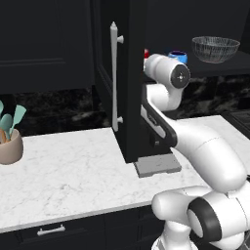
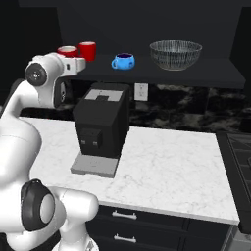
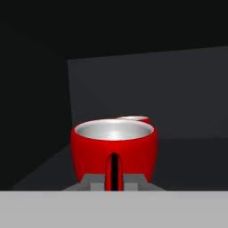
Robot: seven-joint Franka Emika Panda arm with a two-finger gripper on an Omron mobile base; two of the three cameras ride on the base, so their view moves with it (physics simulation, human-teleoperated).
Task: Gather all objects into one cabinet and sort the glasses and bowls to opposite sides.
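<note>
In the hand view my gripper [image 3: 113,181] is shut on the handle of a red cup [image 3: 113,149], which fills the foreground with its silver inside showing. The rim of the other red cup [image 3: 135,118] peeks out just behind it. From the right base view both red cups [image 2: 67,51] [image 2: 87,50] stand at the left end of the cabinet shelf [image 2: 215,73], with my hand right under the nearer one. The blue cup [image 2: 123,61] sits mid-shelf and the clear glass bowl [image 2: 175,54] further right. The cabinet door [image 1: 105,53] hangs open, its bar handle [image 1: 114,78] facing me.
A black coffee machine [image 2: 102,128] stands on the white marble counter [image 2: 166,166] below the shelf. A beige pot of teal utensils [image 1: 10,141] is at the counter's left. Black drawers [image 2: 147,220] run under the counter edge.
</note>
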